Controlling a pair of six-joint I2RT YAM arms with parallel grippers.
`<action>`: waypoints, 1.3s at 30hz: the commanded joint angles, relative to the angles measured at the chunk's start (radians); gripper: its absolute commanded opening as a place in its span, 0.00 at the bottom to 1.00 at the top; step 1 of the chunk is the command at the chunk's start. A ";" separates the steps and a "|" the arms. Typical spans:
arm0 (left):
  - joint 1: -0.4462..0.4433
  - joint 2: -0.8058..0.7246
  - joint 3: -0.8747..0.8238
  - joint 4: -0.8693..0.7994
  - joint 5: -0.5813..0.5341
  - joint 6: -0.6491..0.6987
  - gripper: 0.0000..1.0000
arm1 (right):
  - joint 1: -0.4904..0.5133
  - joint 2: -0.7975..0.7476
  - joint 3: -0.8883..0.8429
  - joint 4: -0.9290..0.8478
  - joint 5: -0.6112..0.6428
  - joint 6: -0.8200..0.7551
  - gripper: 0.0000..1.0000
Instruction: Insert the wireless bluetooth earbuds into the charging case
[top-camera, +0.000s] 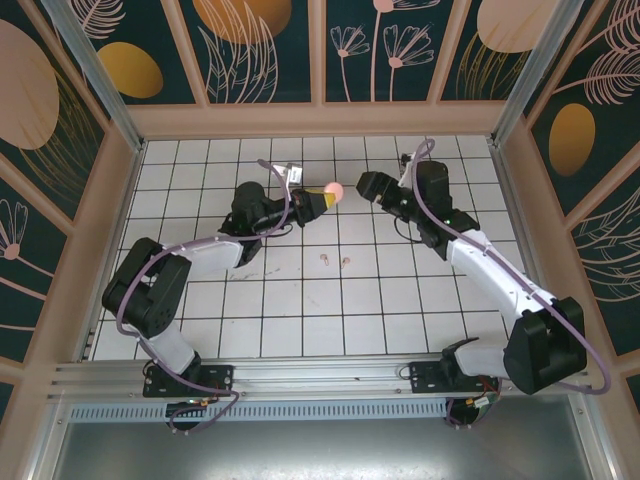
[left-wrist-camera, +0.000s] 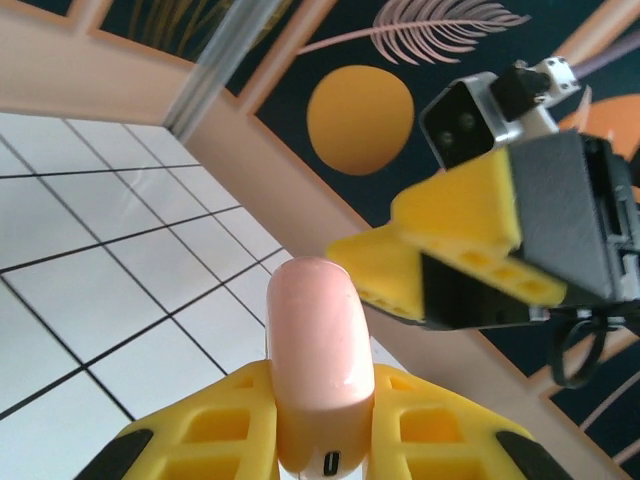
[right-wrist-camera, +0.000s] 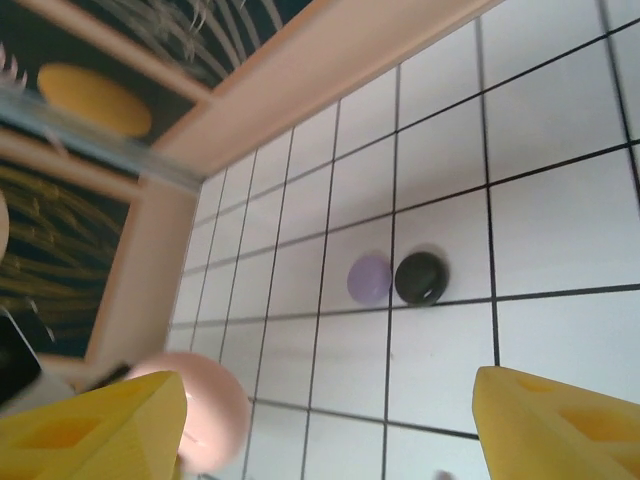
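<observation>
Left claw (top-camera: 322, 199) pinches the glossy pale-pink oval charging case (left-wrist-camera: 318, 350) aloft; we judge it is presenting the case to the right claw (top-camera: 366, 185), which is spread and facing it. Two tiny pale-pink stemmed earbuds (top-camera: 323, 260) wait mid-way across the white tiled table (top-camera: 200, 300), nearer its near edge than the claws.

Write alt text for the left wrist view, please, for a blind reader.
A pale pink charging case is gripped in the yellow left tool. The open right tool faces it at upper right, above a white tiled table.
</observation>
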 joint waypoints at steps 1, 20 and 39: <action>0.003 -0.026 0.043 -0.095 0.112 0.073 0.00 | -0.002 -0.057 -0.028 0.076 -0.183 -0.234 0.76; 0.003 -0.037 0.080 -0.149 0.224 0.086 0.00 | 0.013 -0.017 -0.071 0.082 -0.306 -0.303 0.72; 0.003 -0.087 0.065 -0.150 0.239 0.086 0.00 | -0.025 0.054 -0.103 0.078 -0.183 -0.269 0.61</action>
